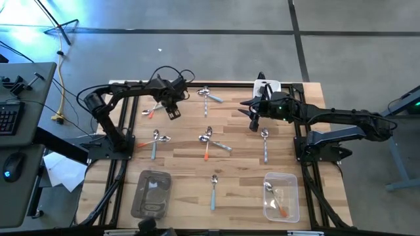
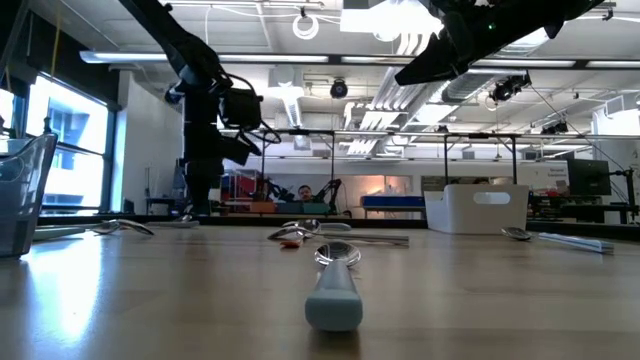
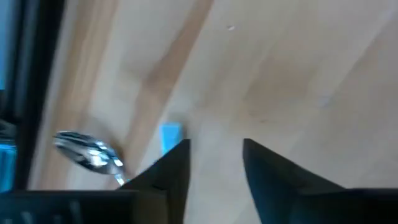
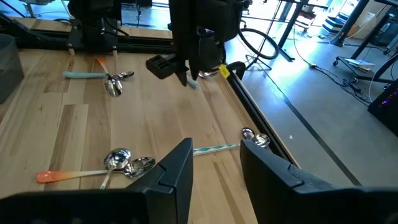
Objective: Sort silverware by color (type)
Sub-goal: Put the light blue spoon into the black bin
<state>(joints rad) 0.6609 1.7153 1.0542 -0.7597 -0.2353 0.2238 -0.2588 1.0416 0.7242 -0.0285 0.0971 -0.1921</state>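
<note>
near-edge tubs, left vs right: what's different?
The grey translucent plastic tub near the left arm's side looks to hold no spoons; the clear plastic tub on the right side holds one orange-handled spoon. Grey tint versus clear. Both are rectangular, on the table's near edge.

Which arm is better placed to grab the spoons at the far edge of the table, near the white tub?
Probably the left: the left gripper hangs open just beside those spoons, nearer than the right gripper.
</note>
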